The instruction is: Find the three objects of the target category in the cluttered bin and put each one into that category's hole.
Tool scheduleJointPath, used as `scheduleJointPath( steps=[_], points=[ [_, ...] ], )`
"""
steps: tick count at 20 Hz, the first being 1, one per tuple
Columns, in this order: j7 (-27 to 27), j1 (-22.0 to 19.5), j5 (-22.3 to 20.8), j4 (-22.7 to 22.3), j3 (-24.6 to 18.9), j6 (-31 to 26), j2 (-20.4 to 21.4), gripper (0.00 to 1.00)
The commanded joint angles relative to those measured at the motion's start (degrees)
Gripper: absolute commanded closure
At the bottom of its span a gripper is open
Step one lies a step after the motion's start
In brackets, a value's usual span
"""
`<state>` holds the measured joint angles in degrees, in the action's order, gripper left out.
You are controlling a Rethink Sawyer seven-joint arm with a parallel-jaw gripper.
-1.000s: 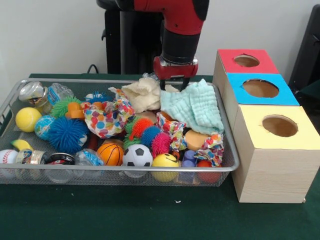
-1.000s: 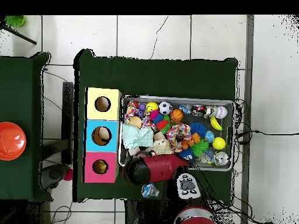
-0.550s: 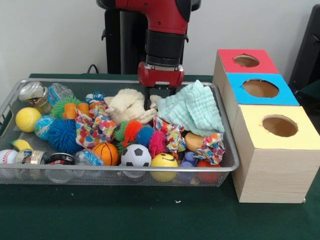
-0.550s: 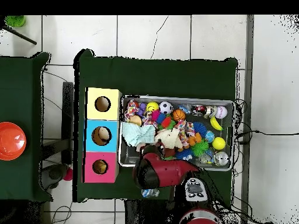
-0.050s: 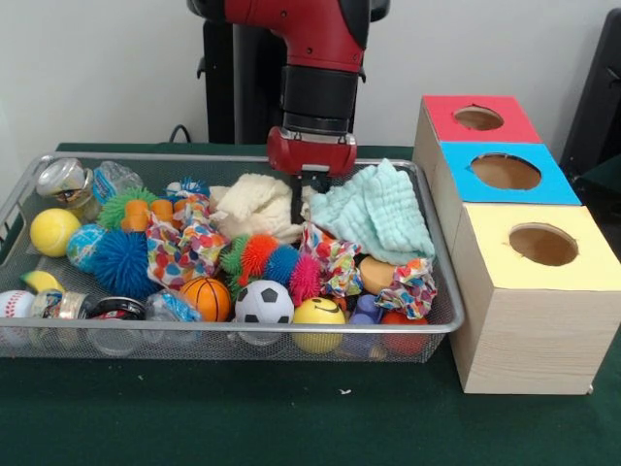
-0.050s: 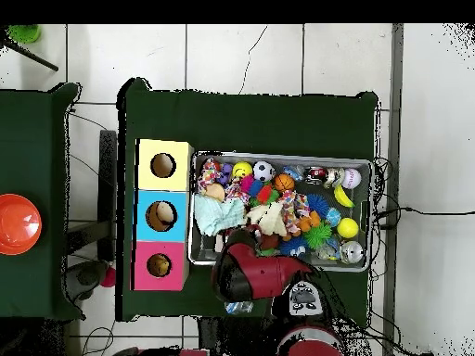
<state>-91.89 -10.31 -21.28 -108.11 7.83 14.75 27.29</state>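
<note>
The red and black arm (image 5: 315, 68) comes down over the far side of the wire mesh bin (image 5: 427, 330), and its claw (image 5: 303, 199) sits low between the cream cloth (image 5: 254, 206) and the mint green cloth (image 5: 378, 209), right at their meeting edges; whether it is wide, narrow or gripping either cloth I cannot tell, since the dark tips are half buried in fabric. The cream cloth lies bunched just left of the claw in the front view, the mint cloth spreads to its right against the bin's corner. Two patterned cloths also lie in the bin: a polka-dot one (image 5: 184, 248) left of centre and a floral one (image 5: 412, 286) near the right front corner. Around them sit a soccer ball (image 5: 264, 302), a small basketball (image 5: 208, 297), a yellow smiley ball (image 5: 320, 313), a blue spiky ball (image 5: 126, 262) and a plain yellow ball (image 5: 53, 231). Beside the bin on the green worktop (image 5: 243, 417) stands a wooden box with three holes, topped red (image 5: 478, 117), blue (image 5: 506, 172) and yellow (image 5: 543, 245). From overhead, the arm (image 6: 260, 273) covers the bin's (image 6: 371, 167) near edge
</note>
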Motion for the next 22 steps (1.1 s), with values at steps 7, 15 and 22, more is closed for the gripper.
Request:
scheduleJointPath(
  steps=[7,15,22],
  points=[
    [5.5,-0.1,-12.3,13.0,1.7,-10.4,-0.3,1.0],
    [6.6,4.2,-22.5,17.0,5.5,-13.1,1.8,1.0],
    [6.8,0.0,-30.6,17.8,0.5,-15.1,4.1,1.0]
  ],
)
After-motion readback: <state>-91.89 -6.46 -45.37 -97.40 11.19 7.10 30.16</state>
